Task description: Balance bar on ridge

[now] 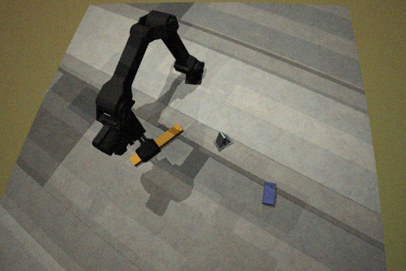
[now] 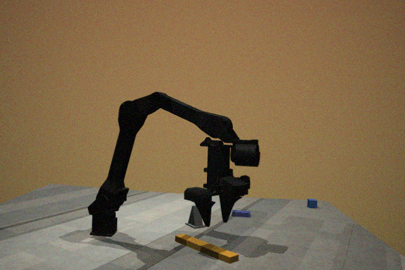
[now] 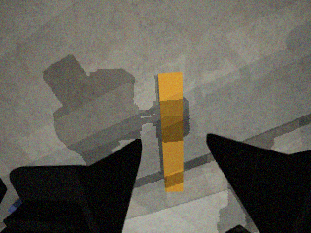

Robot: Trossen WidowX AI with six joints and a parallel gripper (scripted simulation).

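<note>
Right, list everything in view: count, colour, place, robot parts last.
bar: one, orange-yellow, flat on the table under the gripper, not yet lifted.
ridge: one, grey wedge, upright on the table, apart from the bar toward the table's middle.
flat block: one, blue-violet, lying on the table beyond the ridge, away from the arm.
small cube: one, blue, near the table's far edge in the exterior view.
table: one, grey striped top, carrying everything.
arm: one, black, base on the table, bent over the bar.
gripper: one, black, open, pointing down, fingers above the bar on either side, holding nothing.
</note>
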